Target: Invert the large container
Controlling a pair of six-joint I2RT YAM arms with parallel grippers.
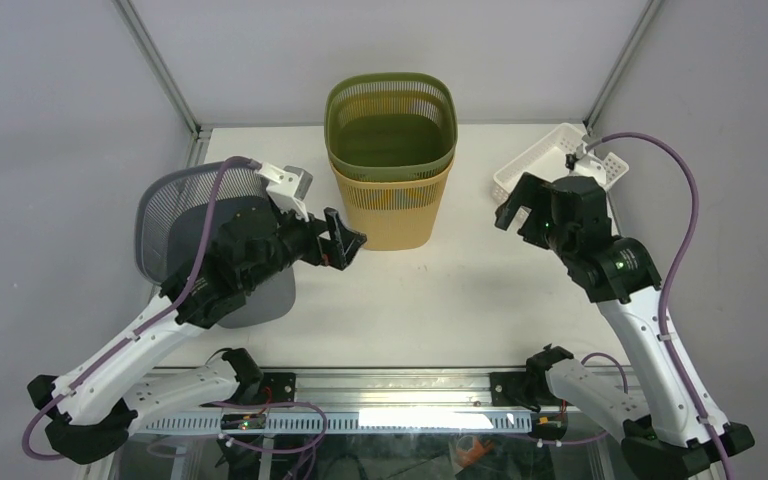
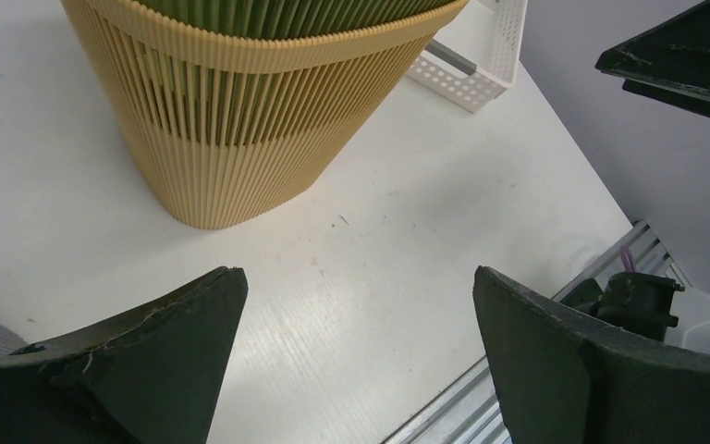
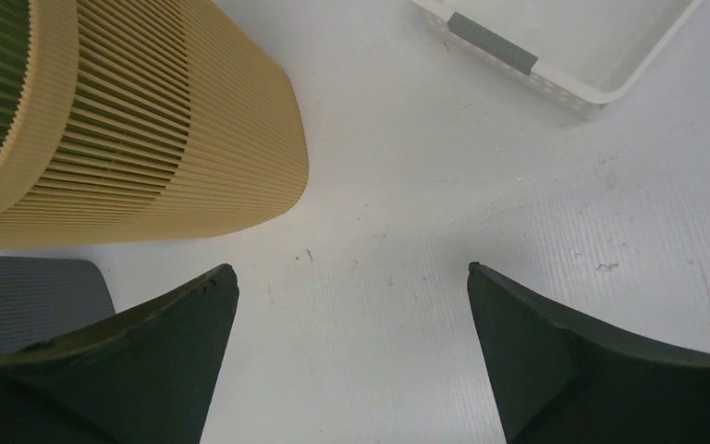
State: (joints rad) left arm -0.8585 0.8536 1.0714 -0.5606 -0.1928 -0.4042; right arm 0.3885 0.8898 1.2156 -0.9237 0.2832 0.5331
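From the top camera, you had the large tan basket [image 1: 390, 215] standing upright at top centre of the white table [image 1: 460, 295], with a green basket [image 1: 390, 125] nested inside it (both rims up). Your left gripper [image 1: 345, 240] hung just left of its lower wall, jaws spread wide and holding nothing. Under that arm, a grey basket [image 1: 165, 215] stood upright at the left. Your right gripper [image 1: 518, 210] hovered at the right, apart from the tan basket, equally wide and empty, and a white tray [image 1: 535, 165] sat beyond it at upper right.

In your left wrist view, the fingers [image 2: 148, 351] framed bare table, and the tan basket filled the upper left.

In your right wrist view, the tan basket sat upper left, the tray upper right, and the grey basket at the left edge.
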